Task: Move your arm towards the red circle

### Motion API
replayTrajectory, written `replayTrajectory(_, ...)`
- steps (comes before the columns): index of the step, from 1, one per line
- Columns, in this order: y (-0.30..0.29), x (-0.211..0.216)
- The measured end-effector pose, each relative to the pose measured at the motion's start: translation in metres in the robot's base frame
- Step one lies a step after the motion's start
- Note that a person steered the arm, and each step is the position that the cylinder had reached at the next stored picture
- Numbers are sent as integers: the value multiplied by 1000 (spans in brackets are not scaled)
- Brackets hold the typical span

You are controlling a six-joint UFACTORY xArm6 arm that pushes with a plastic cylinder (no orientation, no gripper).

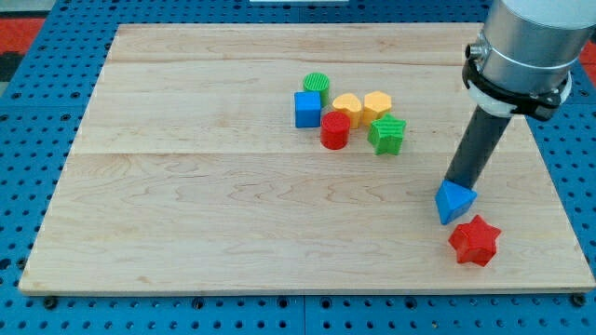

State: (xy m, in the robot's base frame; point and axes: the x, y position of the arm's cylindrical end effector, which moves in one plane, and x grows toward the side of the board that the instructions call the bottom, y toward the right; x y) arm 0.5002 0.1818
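My tip (453,184) against blue triangle (454,202)

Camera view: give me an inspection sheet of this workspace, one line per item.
Surface: pale wooden board lying on a blue perforated base.
Job's things: red circle block in the cluster near the board's middle, touching the blue cube and a yellow block.
Clutter: green cylinder, second yellow block, green star block in the same cluster; blue triangular block and red star block at the view's lower right.
Tool: my tip rests against the blue triangular block, well to the view's right of the red circle block.
Cables: nothing seen.
Surroundings: red strip at the view's top left.
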Motion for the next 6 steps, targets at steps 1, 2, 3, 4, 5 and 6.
replayTrajectory(1, 0, -5)
replayTrajectory(2, -37, -37)
replayTrajectory(3, -87, -24)
replayTrajectory(4, -129, -53)
replayTrajectory(5, -101, -93)
replayTrajectory(6, -37, -99)
